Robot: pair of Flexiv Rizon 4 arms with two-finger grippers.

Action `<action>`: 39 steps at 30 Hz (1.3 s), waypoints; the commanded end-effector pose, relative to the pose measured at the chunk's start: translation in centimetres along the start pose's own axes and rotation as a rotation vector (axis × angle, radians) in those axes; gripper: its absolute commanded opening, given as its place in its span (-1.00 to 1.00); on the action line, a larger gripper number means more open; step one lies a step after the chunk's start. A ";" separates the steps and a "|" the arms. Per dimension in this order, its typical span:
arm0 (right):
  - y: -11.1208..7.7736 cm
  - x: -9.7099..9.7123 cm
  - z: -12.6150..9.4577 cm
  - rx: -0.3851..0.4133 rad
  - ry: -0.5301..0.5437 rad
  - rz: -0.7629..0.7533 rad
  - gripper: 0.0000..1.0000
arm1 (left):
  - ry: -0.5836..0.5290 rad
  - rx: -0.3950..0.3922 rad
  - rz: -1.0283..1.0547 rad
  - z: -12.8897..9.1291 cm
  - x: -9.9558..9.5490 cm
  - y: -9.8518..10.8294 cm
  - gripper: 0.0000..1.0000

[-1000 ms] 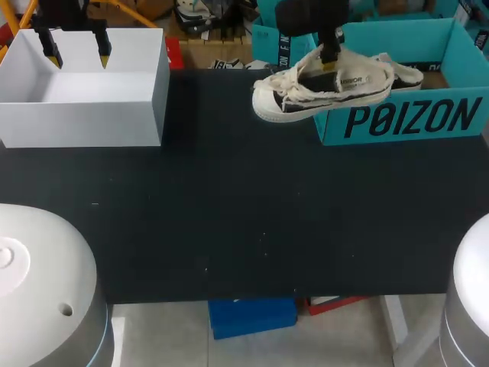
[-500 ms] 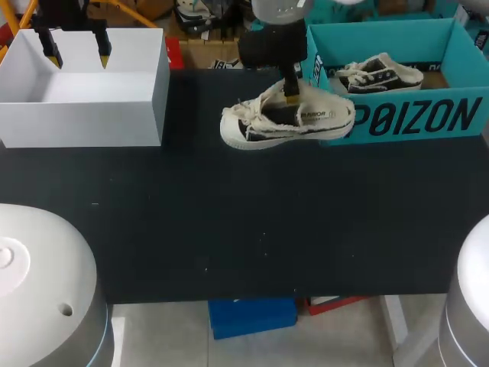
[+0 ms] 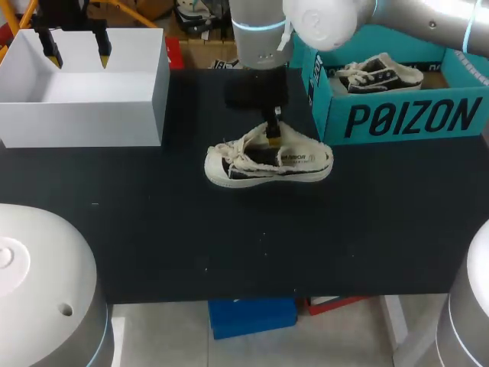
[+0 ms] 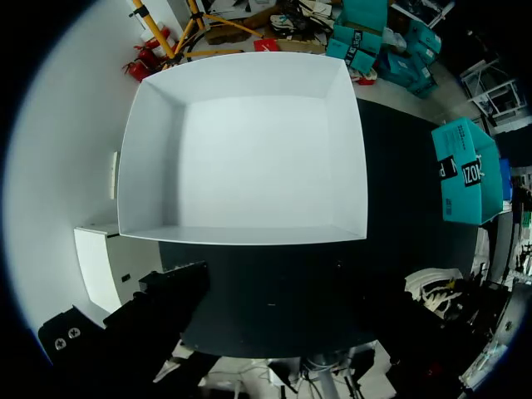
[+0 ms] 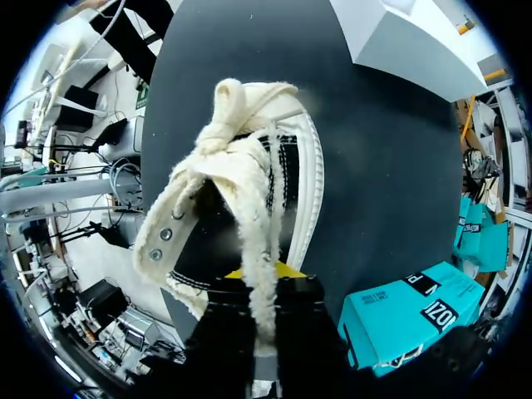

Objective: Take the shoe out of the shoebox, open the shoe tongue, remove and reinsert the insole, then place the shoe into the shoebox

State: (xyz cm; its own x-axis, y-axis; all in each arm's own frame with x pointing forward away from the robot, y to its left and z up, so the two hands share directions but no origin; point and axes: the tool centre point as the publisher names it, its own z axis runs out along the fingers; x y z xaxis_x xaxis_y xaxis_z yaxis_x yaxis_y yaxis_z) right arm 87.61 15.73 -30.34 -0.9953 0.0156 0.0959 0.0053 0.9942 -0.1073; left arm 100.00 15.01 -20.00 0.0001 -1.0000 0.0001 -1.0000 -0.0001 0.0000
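Since a second ago, the right arm (image 3: 260,30) has carried the shoe (image 3: 267,162) out from over the teal shoebox (image 3: 405,118) and lowered it to the middle of the dark surface (image 3: 229,245).

Around the right fingers (image 3: 273,131): the shoebox stands open just beside them, with a second shoe (image 3: 378,73) lying inside it. A white box (image 3: 84,107) sits well apart on their other side, at the far corner of the surface. Nothing lies between the shoe and either box.

The right fingers reach down into the shoe's opening and are clenched on its cream upper near the tongue. In the right wrist view a frayed strip of that fabric runs up between the two black fingers, with yellow tips showing on both sides of it. The shoe hangs below them sole down, toe pointing away toward the white box. I cannot tell whether the sole rests on the surface.

The left fingers (image 3: 103,52) hang spread apart over the white box's far wall, grasping nothing.
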 end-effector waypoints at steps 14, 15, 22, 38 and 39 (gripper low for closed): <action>2.3 0.2 5.9 -0.078 0.051 -0.009 -1.00 | 0.000 0.000 0.000 0.0 0.0 0.0 1.00; 2.3 0.2 6.1 -0.078 0.049 -0.009 -1.00 | 0.000 0.000 0.000 0.0 0.0 0.0 1.00; 2.6 -0.2 7.5 -0.090 0.029 -0.013 -1.00 | 0.000 0.000 0.000 0.0 0.0 0.0 1.00; 2.9 -0.8 9.1 -0.134 -0.014 -0.057 -1.00 | 0.000 0.000 0.000 0.0 0.0 0.0 1.00; 2.9 -0.8 9.2 -0.134 -0.016 -0.057 -1.00 | 0.000 0.000 0.000 0.0 0.0 0.0 1.00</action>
State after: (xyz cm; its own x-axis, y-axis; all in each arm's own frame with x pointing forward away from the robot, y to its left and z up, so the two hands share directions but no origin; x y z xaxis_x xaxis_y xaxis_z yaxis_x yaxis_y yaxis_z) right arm 87.73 17.62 -39.60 -0.9956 -0.0419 0.0843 -0.0396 0.9988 0.0287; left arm 100.00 15.01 -20.00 0.0002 -1.0000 0.0001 -1.0000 -0.0002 0.0000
